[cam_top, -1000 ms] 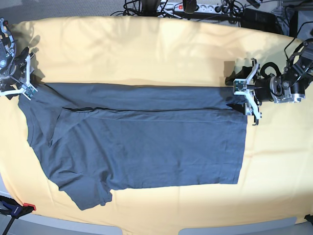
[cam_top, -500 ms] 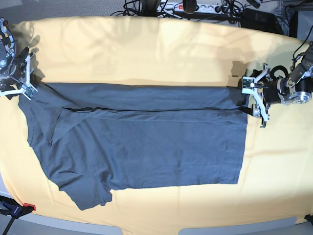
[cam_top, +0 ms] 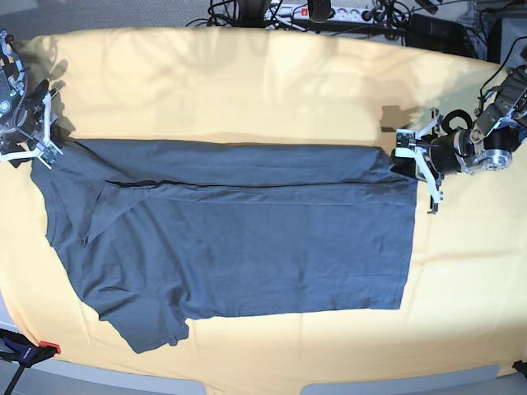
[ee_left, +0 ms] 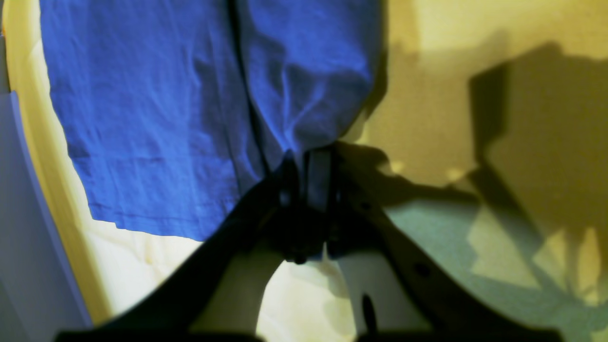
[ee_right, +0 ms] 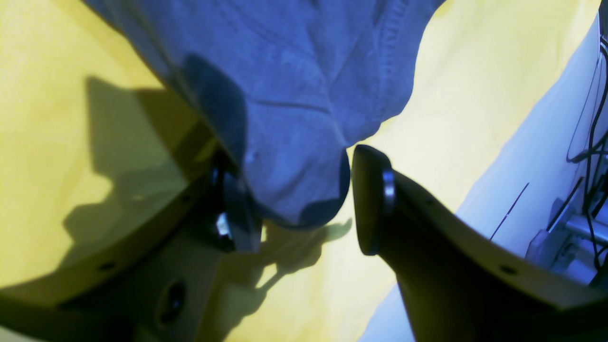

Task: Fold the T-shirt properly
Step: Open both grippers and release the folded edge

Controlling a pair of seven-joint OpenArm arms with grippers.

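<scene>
The dark slate-blue T-shirt (cam_top: 247, 239) lies flat on the yellow tablecloth (cam_top: 247, 82), its far strip folded down over the body. In the base view my left gripper (cam_top: 412, 160) is at the shirt's far right corner. The left wrist view shows the left gripper (ee_left: 306, 161) pressed shut on the edge of the T-shirt (ee_left: 166, 104). My right gripper (cam_top: 45, 140) is at the far left corner. Up close, the right gripper (ee_right: 299, 204) has its jaws apart, and a bunched corner of the T-shirt (ee_right: 294, 95) hangs between them against the left finger (ee_right: 232, 213).
Cables and a power strip (cam_top: 329, 12) run along the table's far edge. A clamp (cam_top: 25, 350) sits at the near left corner. The table edge lies close beside the right gripper, and yellow cloth stretches beyond the shirt on every side.
My left gripper drew back to the right, then returned to the shirt's far right corner and closed on it, bunching it. The right gripper and the rest of the shirt stayed where they were.
</scene>
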